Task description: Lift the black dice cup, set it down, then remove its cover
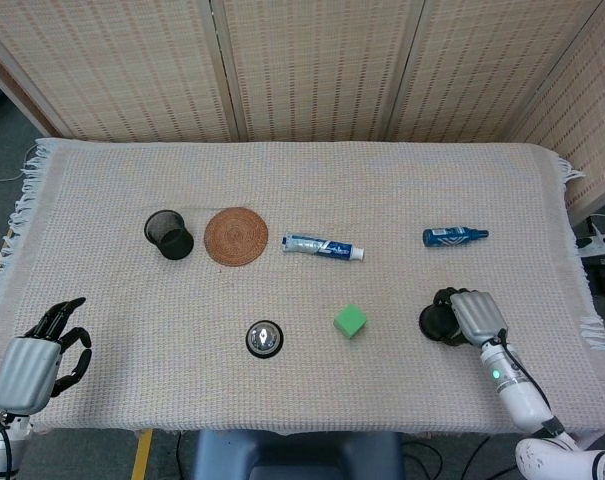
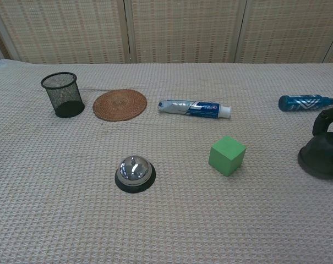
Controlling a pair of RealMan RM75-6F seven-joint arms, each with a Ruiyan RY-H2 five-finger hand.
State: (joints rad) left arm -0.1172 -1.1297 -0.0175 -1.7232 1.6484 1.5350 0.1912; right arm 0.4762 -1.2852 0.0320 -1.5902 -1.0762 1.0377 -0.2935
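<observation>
The black dice cup (image 1: 435, 322) stands on the cloth at the right front, its wide base (image 2: 320, 159) showing at the chest view's right edge. My right hand (image 1: 478, 316) is at the cup's right side, its dark fingers (image 2: 327, 120) curled over the cup's upper part and gripping it. The cup still rests on the cloth. My left hand (image 1: 32, 358) hangs at the table's front left corner, fingers apart and loosely bent, holding nothing; the chest view does not show it.
A green cube (image 1: 350, 321) lies left of the cup, and a silver bell (image 1: 265, 338) further left. A blue bottle (image 1: 454, 236) lies behind the cup. A toothpaste tube (image 1: 322, 247), a woven coaster (image 1: 236, 236) and a mesh pen cup (image 1: 168, 233) line the middle.
</observation>
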